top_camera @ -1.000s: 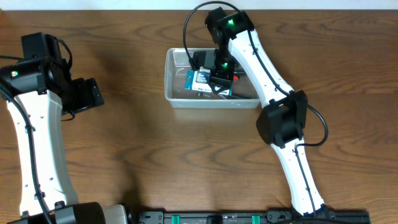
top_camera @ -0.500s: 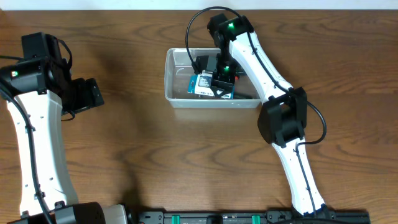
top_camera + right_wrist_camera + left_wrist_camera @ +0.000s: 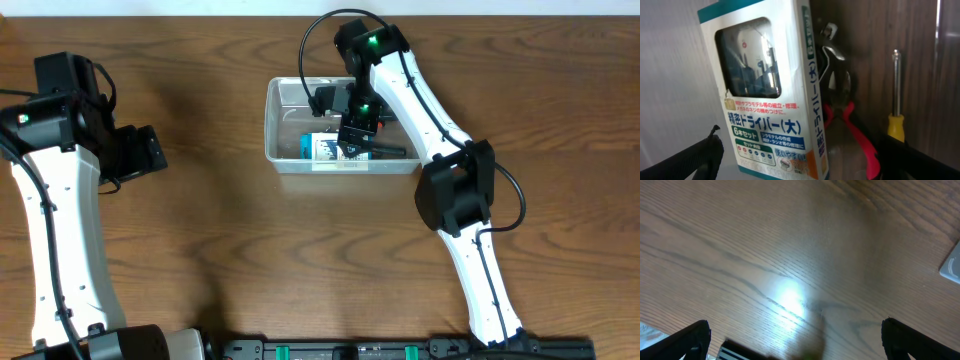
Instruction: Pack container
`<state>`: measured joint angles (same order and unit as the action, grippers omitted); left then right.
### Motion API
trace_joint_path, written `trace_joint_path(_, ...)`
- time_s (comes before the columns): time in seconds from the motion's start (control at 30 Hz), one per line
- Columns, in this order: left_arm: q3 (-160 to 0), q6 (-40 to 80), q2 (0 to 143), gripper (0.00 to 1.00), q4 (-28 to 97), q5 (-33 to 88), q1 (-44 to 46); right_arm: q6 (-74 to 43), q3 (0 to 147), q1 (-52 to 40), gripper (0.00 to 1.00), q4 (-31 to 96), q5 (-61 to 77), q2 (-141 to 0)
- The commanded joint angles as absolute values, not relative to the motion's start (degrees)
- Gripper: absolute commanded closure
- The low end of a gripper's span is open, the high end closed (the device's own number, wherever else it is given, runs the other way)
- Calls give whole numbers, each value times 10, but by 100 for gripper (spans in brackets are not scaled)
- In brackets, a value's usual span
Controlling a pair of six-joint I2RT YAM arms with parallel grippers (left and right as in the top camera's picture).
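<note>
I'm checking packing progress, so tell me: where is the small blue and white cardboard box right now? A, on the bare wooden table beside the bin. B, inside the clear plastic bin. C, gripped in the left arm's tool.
B: the overhead view shows the small blue-and-white cardboard box lying within the walls of the clear plastic rectangular bin, not out on the table.

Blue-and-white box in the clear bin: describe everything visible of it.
The box looks like white cardboard with a teal band at one end, a clear window showing small tools, blue Japanese print and an orange patch. It lies inside the container, by the wall nearest the robot, with red-handled pliers close alongside; contact there is unclear.
</note>
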<state>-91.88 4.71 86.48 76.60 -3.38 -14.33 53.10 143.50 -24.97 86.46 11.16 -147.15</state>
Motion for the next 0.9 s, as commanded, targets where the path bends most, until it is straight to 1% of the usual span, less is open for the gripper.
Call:
trace_joint_path(0.0, -931, 50, 859, 2, 769, -34, -146, 494, 1489, -242, 1, 867, 122, -1449)
trace_joint_path(0.23, -931, 50, 859, 2, 769, -35, -146, 423, 1673, -235, 1, 894, 122, -1435)
trace_joint_path(0.4, -931, 50, 859, 2, 769, -35, -146, 331, 1783, -212, 1, 894, 92, -1389)
trace_joint_path(0.53, -931, 50, 859, 2, 769, -35, -146, 239, 1799, -186, 1, 896, 43, -1330)
trace_joint_path(0.7, -931, 50, 859, 2, 772, -35, -146, 191, 1799, -154, 1, 914, 31, -1263)
trace_joint_path(0.87, -931, 50, 859, 2, 780, -34, -146, 129, 1799, -121, 1, 950, -41, -1207)
